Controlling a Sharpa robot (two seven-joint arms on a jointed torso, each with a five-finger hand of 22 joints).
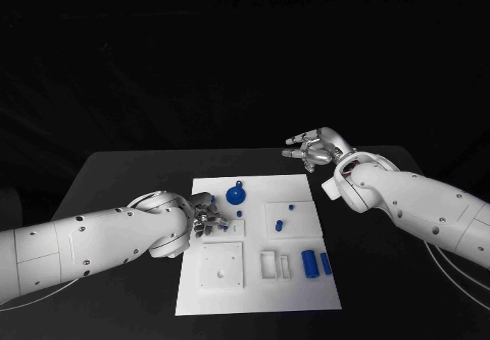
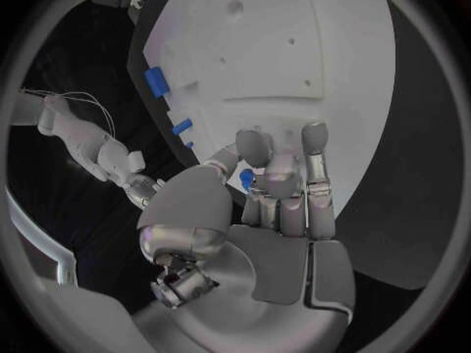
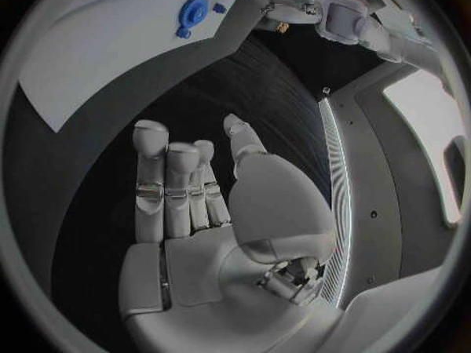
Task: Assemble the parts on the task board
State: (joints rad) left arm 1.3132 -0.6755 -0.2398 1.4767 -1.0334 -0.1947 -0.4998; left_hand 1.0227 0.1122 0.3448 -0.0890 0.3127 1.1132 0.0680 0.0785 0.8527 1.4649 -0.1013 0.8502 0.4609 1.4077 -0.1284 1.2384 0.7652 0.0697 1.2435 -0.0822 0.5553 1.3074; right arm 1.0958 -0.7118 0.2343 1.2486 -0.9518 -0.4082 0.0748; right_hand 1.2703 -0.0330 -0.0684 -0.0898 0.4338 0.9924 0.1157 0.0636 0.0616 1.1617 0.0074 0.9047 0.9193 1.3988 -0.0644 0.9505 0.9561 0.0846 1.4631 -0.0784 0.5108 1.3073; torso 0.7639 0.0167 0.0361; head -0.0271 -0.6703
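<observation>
The white task board [image 1: 255,301] lies in the middle of the table. My left hand [image 1: 208,215] hangs over the board's left edge, fingers curled in. It pinches a small blue part [image 2: 246,180] between thumb and fingers. A round blue part with a handle [image 1: 236,194] lies near the far edge, also seen as the round blue part [image 3: 193,10]. Two small blue pegs [image 1: 279,226] stand in a square inset. Two blue cylinders [image 1: 309,263] lie side by side at the right edge. My right hand [image 1: 318,149] hovers beyond the board's far right corner with its fingers spread and nothing in them.
A square white plate with holes [image 1: 223,265] and a small slotted block [image 1: 274,263] sit on the near half of the board. The black table [image 1: 122,177] stretches bare to the left and far side. Thin cables [image 1: 449,276] hang by my right arm.
</observation>
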